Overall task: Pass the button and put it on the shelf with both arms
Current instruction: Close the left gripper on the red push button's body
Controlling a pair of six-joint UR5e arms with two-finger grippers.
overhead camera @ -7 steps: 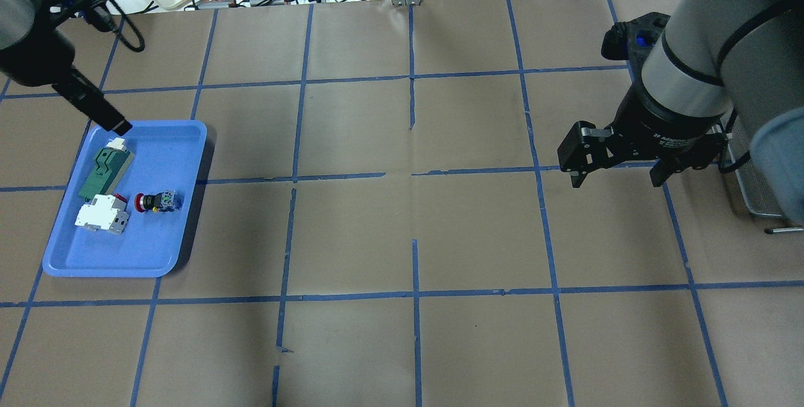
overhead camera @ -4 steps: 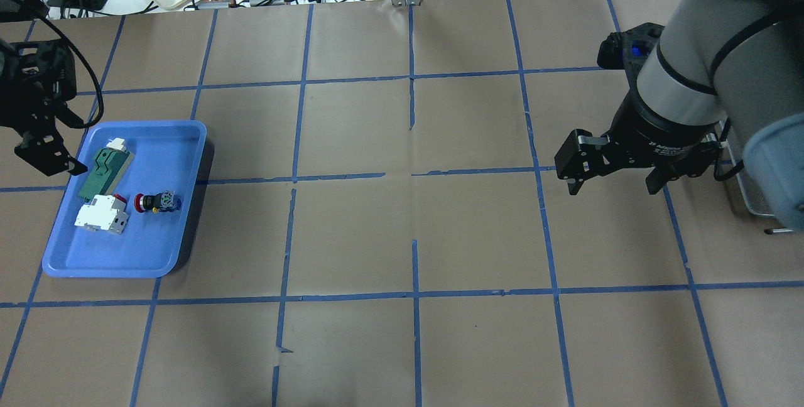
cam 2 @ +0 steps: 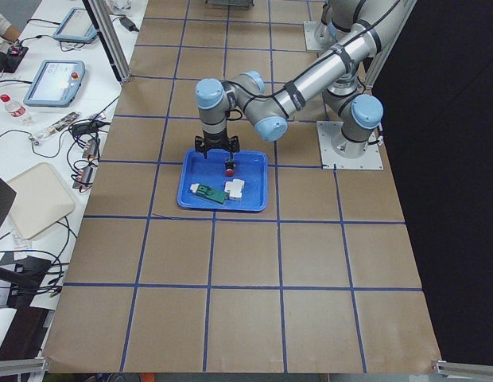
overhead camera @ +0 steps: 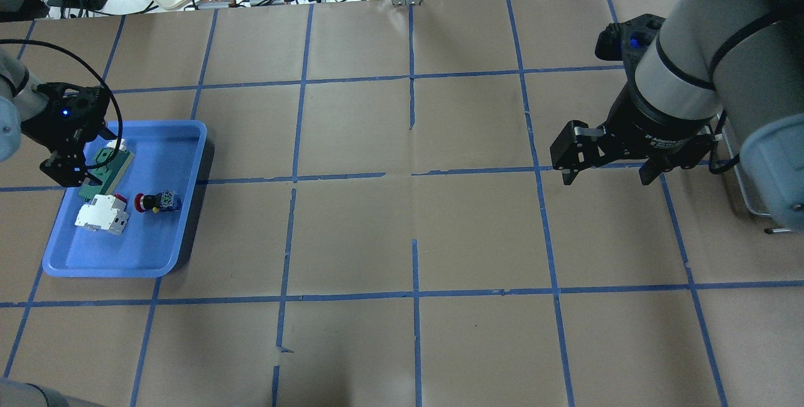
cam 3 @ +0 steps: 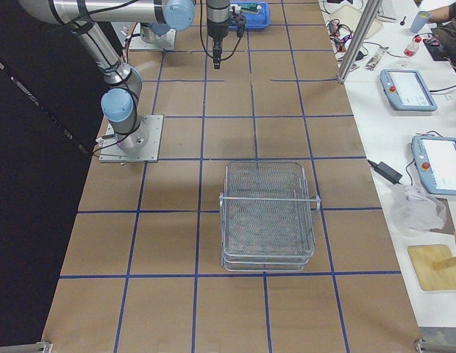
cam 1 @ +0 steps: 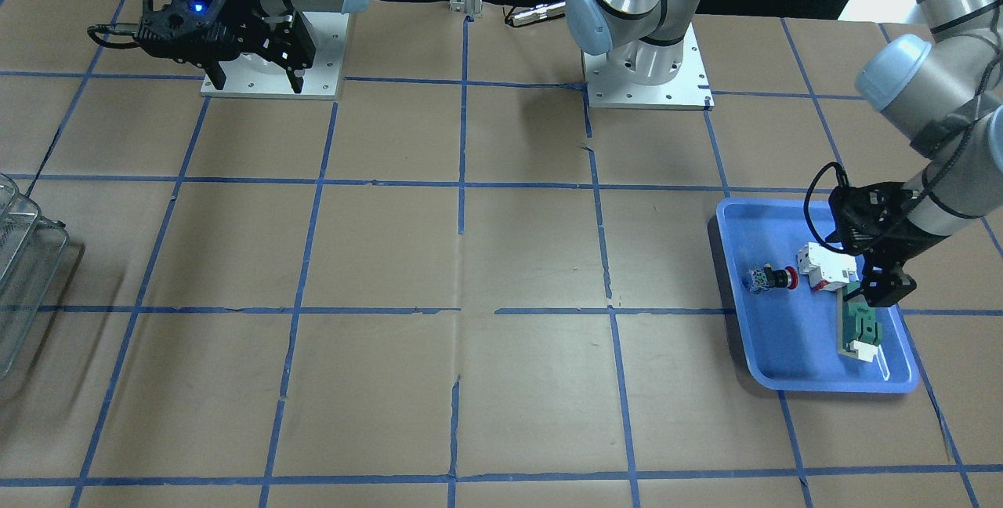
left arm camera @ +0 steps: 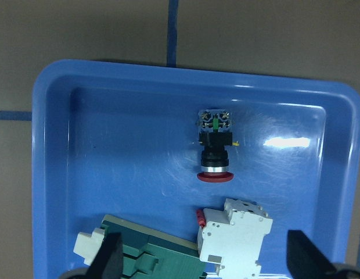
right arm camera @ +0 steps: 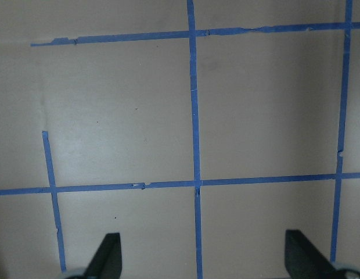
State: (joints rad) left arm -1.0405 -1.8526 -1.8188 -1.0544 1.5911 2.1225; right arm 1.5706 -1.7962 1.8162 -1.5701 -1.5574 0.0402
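Seen from overhead, the left gripper (overhead camera: 75,168) hangs over the far left corner of the blue tray (overhead camera: 164,149). Its fingers (left arm camera: 107,261) are spread wide, with nothing clamped between them. In the wrist view they frame the green flat component (overhead camera: 107,171) and the white circuit breaker (overhead camera: 100,215) below; whether the tips touch either part cannot be told.

The green component lies along the tray's left side. The breaker sits just beside its near end.

To the right of the breaker the button (overhead camera: 155,201) lies on its side on the tray floor. Its red head points at the breaker, close to it but apart. Its blue-and-white block faces the tray's right wall. Neither gripper touches it.

The middle of the table (overhead camera: 352,237), brown paper with a grid of blue tape, separates the two arms.

Further right, the right gripper (overhead camera: 608,174) hovers above the paper with its jaws wide apart, holding nothing; its wrist camera shows only paper and tape lines under it.

At the right edge stands the wire-mesh shelf (cam 3: 268,213), well apart from the tray.
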